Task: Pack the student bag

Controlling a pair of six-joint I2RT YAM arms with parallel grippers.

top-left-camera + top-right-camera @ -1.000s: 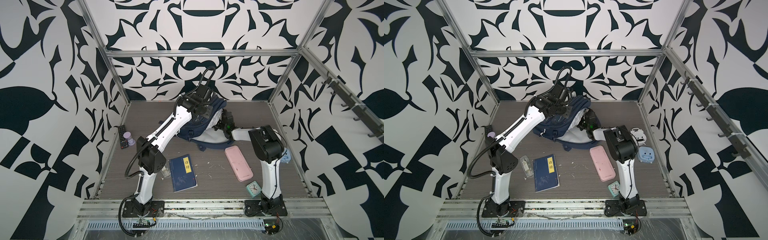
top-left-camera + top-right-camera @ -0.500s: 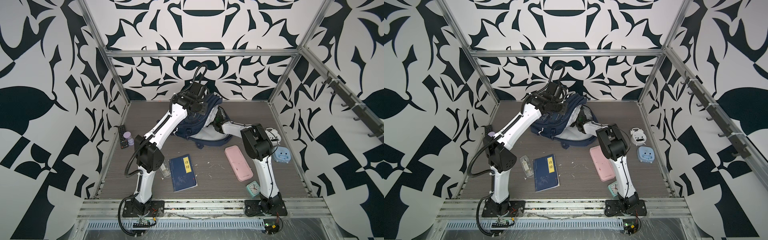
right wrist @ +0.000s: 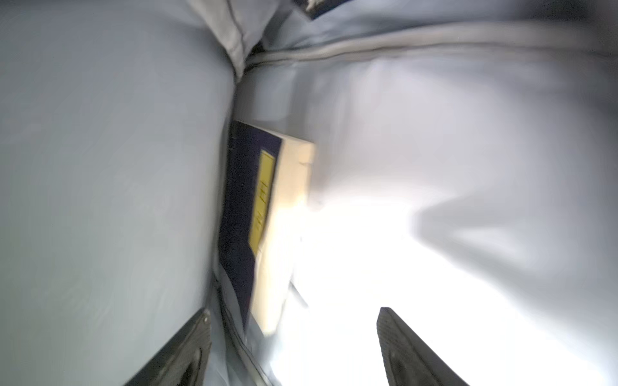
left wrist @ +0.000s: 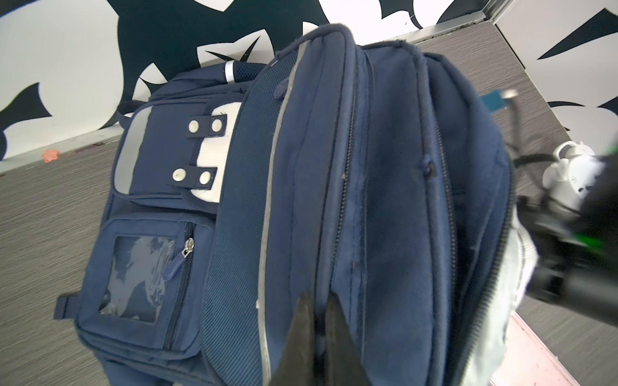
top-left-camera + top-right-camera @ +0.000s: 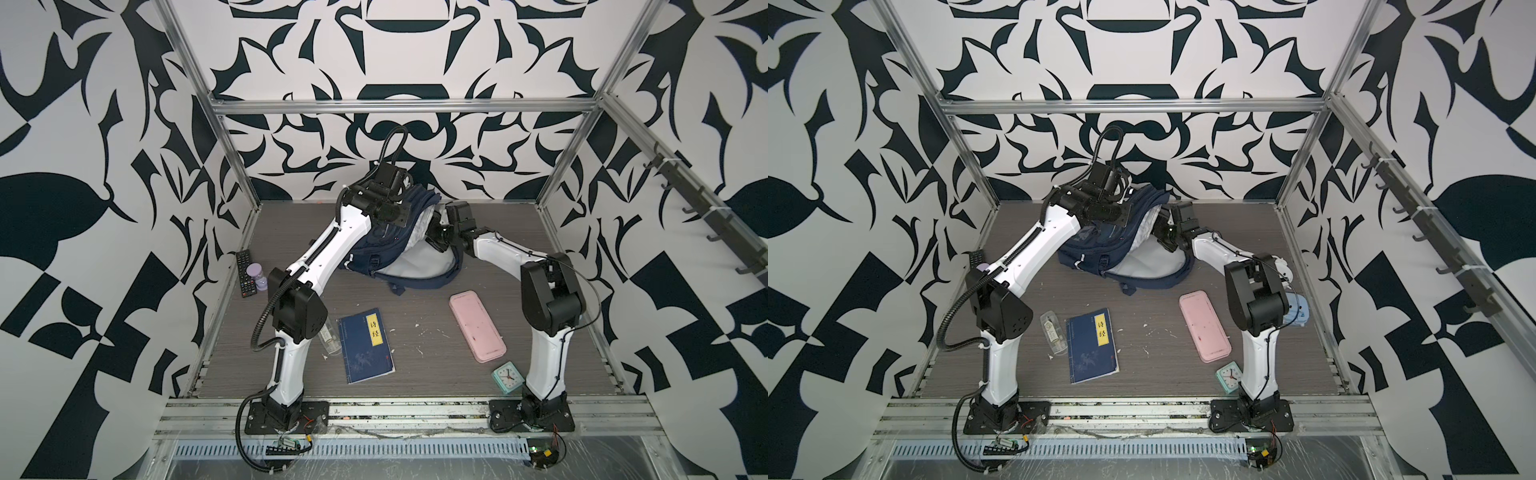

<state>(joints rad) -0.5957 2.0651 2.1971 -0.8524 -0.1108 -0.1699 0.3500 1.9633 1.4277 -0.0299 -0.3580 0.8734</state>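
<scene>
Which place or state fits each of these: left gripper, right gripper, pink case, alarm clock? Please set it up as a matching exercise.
Things:
1. left gripper
2. right gripper
3. pink case
4. mint alarm clock

Places or states:
A. open, inside the student bag, against its pale lining
B. flat on the table, just in front of the bag
C. at the table's front edge, beside the foot of the right arm
D. shut on the bag's navy fabric

Pairs: 1-D, 2-A, 3-B, 4-C

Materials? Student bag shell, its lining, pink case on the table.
The student bag: navy woven fabric, matte; visible weave, stitched seams, fuzzy worn edges. The lining: pale grey thin cloth, slightly sheeny; soft folds. The pink case: likely hard plastic, smooth; rigid rounded outline.
</scene>
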